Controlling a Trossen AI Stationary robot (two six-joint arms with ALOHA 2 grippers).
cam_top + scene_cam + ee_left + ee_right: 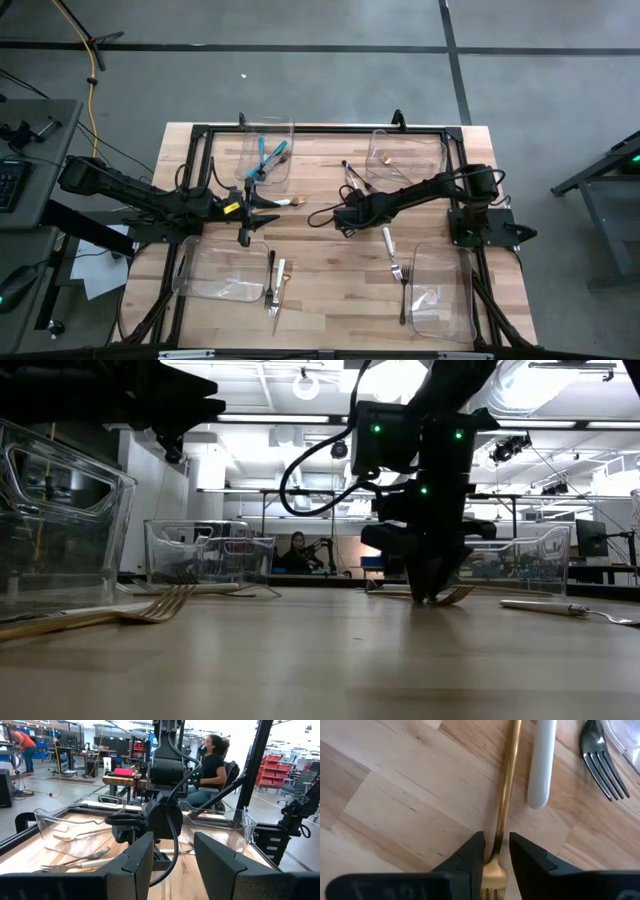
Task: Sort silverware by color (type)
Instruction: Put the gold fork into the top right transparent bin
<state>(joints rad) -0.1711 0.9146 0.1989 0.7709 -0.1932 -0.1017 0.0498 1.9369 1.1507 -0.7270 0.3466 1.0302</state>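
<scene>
A gold fork (507,780) lies flat on the wooden table near its middle (322,208). My right gripper (496,855) points steeply down over it, open. Its two fingers stand close on either side of the fork's neck (498,842), just above the tines, with a thin gap showing on each side. In the low view the right gripper (430,592) reaches the tabletop, and tines (458,595) stick out beside it. My left gripper (262,212) hangs open and level above the table's left half, holding nothing. More silverware lies about the table and in the bins.
A white handle (540,765) and a dark steel fork (602,765) lie right beside the gold fork. Clear bins stand at the far left (268,155), holding teal utensils, and at the far right (405,155), near left (220,272) and near right (440,292). Several forks (276,285) lie near the front.
</scene>
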